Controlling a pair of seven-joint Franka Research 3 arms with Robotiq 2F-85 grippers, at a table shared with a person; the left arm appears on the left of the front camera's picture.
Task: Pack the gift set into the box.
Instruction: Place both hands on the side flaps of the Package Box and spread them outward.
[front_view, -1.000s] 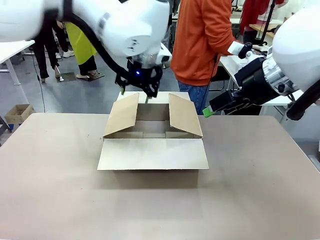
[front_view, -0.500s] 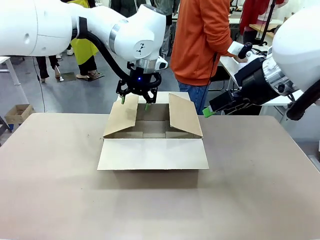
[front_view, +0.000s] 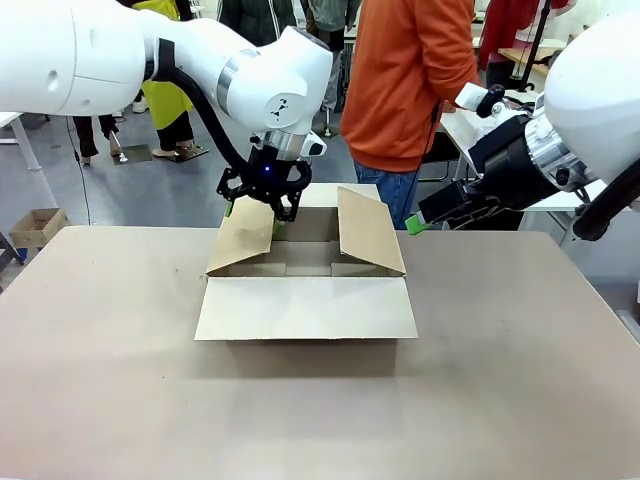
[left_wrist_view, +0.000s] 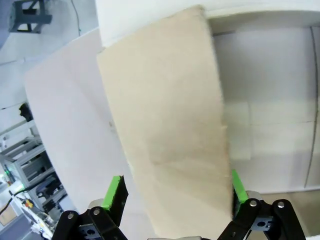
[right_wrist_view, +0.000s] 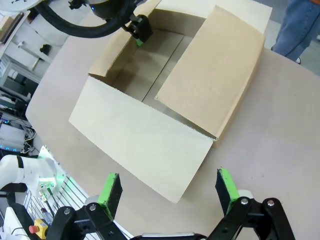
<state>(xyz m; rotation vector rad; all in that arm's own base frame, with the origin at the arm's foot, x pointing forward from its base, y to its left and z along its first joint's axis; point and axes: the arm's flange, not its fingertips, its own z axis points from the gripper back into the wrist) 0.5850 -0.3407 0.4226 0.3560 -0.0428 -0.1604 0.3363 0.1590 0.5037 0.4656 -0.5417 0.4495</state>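
Observation:
The box (front_view: 305, 262) stands open in the middle of the table, front flap lying flat, left and right flaps slanting upward. My left gripper (front_view: 253, 218) is open at the top edge of the left flap (left_wrist_view: 165, 125), one green finger on each side of it. In the left wrist view the left gripper (left_wrist_view: 176, 186) straddles that flap without closing on it. My right gripper (front_view: 415, 224) hangs open just right of the box, above the table's far edge. From the right wrist, the right gripper (right_wrist_view: 168, 185) looks down on the box (right_wrist_view: 165, 85), whose inside is bare. The gift set is out of view.
A person in an orange top (front_view: 410, 80) stands just behind the table's far edge, turned toward a white side table at the right. A small cardboard carton (front_view: 35, 226) sits on the floor far left. Bare table (front_view: 110, 390) surrounds the box.
My left gripper has moved left and down from above the box's back opening onto the left flap's top edge. The right arm has not moved.

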